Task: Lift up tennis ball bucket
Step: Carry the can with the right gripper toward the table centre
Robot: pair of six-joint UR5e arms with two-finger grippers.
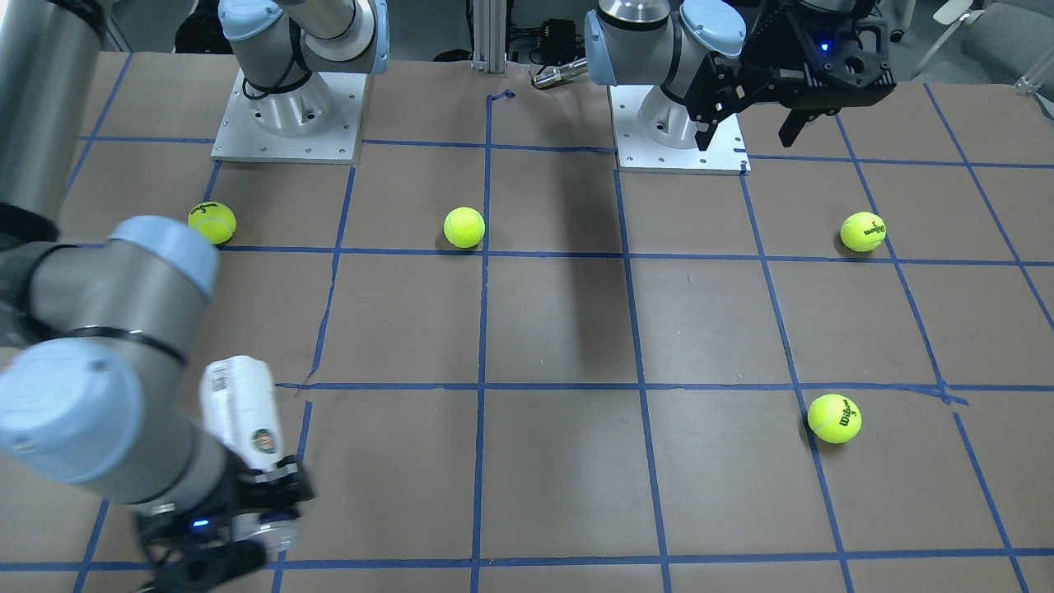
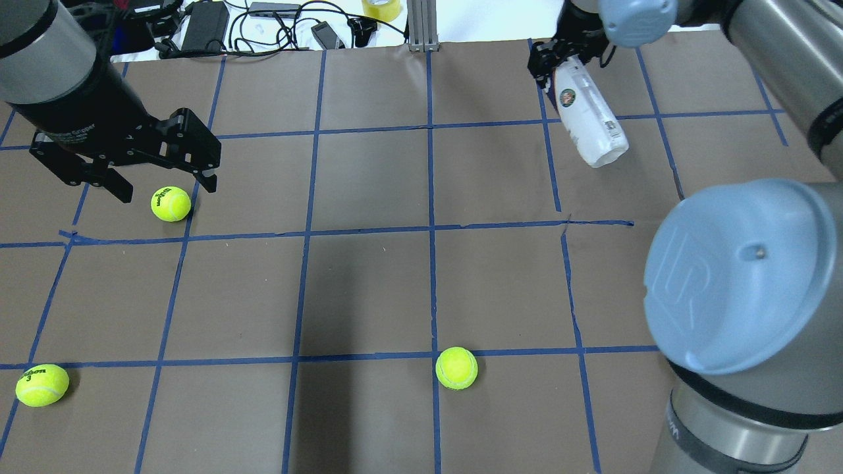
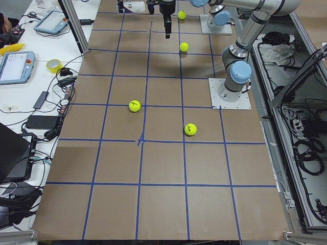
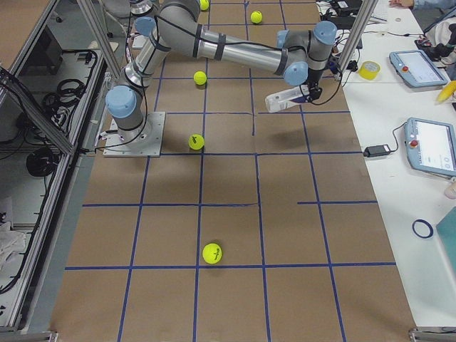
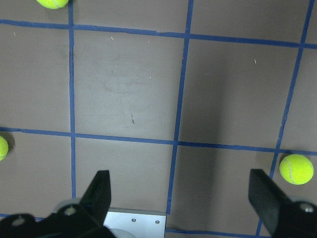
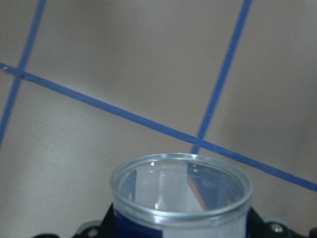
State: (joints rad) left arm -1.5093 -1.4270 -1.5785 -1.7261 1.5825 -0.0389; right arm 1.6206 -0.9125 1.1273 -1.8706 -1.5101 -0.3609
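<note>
Between the right gripper (image 2: 563,59) fingers, pinched near its open rim: tall clear-plastic tennis ball bucket (image 2: 593,125), white label w/ navy band, round emblem, barcode. It sticks out sideways, above the brown table (image 2: 369,283). Looks empty, so prob. light. Thin slick wall may dent or slip; mid-body hold seems safer. Left gripper (image 2: 164,187) fingers spread, well apart.

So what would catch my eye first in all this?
The right claw grips a clear tennis ball bucket by one end and holds it tilted above the far right part of the table. Five yellow-green tennis balls lie scattered over the brown surface with its blue tape grid. The left claw hangs wide open and empty on the other side.
</note>
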